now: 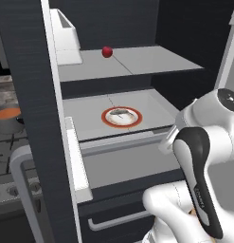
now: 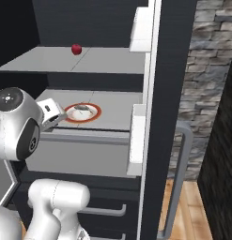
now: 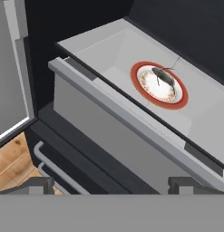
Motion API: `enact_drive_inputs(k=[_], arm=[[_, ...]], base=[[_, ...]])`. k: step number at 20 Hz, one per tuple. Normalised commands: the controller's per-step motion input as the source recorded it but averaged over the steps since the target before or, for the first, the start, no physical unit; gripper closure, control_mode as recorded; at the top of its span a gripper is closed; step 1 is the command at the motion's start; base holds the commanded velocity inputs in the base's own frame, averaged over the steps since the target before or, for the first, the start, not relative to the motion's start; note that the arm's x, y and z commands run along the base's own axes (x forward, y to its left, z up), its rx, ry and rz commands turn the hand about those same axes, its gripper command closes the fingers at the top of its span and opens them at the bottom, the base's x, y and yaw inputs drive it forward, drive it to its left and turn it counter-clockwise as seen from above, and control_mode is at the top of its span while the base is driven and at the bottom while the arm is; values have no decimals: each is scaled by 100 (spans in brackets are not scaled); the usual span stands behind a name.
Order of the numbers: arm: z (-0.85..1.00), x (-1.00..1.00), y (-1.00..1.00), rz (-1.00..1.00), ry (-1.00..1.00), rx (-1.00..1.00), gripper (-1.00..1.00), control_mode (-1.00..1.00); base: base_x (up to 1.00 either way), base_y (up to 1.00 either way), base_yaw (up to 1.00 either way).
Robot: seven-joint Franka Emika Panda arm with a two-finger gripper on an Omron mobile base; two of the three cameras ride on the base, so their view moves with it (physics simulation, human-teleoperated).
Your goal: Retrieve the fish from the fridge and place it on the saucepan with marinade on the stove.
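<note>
The fridge [image 1: 28,95] stands open. The fish [image 3: 164,76], small, dark grey and elongated, lies on an orange-rimmed white plate [image 3: 136,77] on the lower shelf; the fish [image 1: 121,113] also shows from the left base and the fish [image 2: 81,108] from the right base. My gripper [image 3: 111,186] is open and holds nothing. It hovers in front of the shelf's front edge, apart from the fish. Past the left door, the saucepan [image 1: 5,124] with orange-red marinade [image 1: 7,112] sits on the stove [image 1: 4,142].
A small red ball [image 1: 107,51] rests on the upper shelf [image 1: 151,61]. Door bins [image 1: 66,38] line the left door and the right door [image 2: 174,47]. Drawers with grey handles [image 3: 54,163] lie below the shelf. A stone wall [image 2: 211,70] and wooden floor are at the right.
</note>
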Motion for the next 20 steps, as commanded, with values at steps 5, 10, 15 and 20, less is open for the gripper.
enact_drive_inputs(k=[5, 10, 15, 20], arm=[[0, 33, 0, -1, 0, 0, -100, -100], [0, 40, 9, -9, -4, 0, -100, -100], [0, 29, 4, -21, -2, 0, -100, -100], [0, 8, 1, -14, 0, 4, -100, -100]], base=[[0, 0, 0], [0, 0, 0], [0, 0, 0], [0, 0, 0]])
